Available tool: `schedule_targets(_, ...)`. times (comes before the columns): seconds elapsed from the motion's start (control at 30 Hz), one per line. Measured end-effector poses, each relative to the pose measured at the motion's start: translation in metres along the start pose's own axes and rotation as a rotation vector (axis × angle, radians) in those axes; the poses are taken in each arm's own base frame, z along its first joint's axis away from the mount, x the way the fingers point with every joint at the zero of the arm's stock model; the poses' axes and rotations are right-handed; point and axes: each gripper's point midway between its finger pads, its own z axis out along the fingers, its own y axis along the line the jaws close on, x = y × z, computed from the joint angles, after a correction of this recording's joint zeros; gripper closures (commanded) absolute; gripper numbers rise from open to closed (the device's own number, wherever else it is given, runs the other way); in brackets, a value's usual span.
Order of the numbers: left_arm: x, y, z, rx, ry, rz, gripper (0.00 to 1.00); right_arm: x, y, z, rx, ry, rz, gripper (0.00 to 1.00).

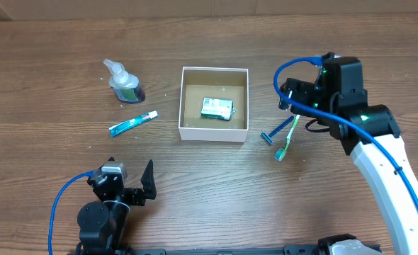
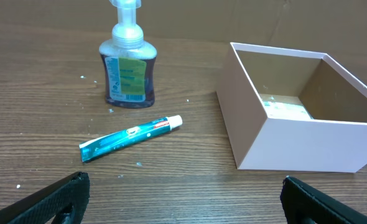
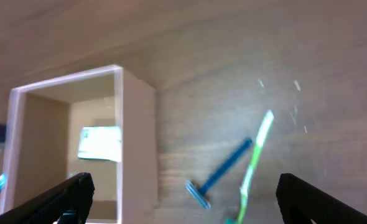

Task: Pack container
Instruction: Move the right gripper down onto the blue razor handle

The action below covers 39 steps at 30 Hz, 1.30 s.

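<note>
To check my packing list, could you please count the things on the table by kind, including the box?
Container: 1
Packet, inside the container: 1
Pump bottle: 1
Toothpaste tube: 1
Razor: 1
Toothbrush: 1
Total: 6

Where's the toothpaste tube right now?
In the overhead view, the toothpaste tube lies flat to the left of the container, just below the soap bottle in frame.

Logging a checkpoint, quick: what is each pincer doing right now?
Left pincer: open, holding nothing.
Right pincer: open, holding nothing.
</note>
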Motion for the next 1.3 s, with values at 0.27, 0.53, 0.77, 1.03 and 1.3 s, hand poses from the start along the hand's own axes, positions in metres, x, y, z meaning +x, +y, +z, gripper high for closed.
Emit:
schedule_targets(0.27,0.0,0.0,0.0,0.0,0.0,0.0,0.0,0.037,-0.025,0.064,0.12,0.2,0.254,0.23)
schedule_targets(0.53,0.0,0.0,0.0,0.0,0.0,0.0,0.0,0.069,-0.032,0.105,0.18,0.338,0.435,0.3)
schedule_targets(0.77,0.0,0.0,0.0,0.0,0.0,0.0,0.0,0.095,-0.037,0.129,0.216,0.437,0.507,0.4)
schedule_targets(1.03,0.0,0.0,0.0,0.0,0.0,0.0,0.0,0.096,-0.035,0.138,0.206,0.439,0.528,0.47)
schedule_targets(1.3,0.0,0.0,0.0,0.0,0.0,0.0,0.0,0.091,-0.03,0.144,0.185,0.412,0.528,0.51)
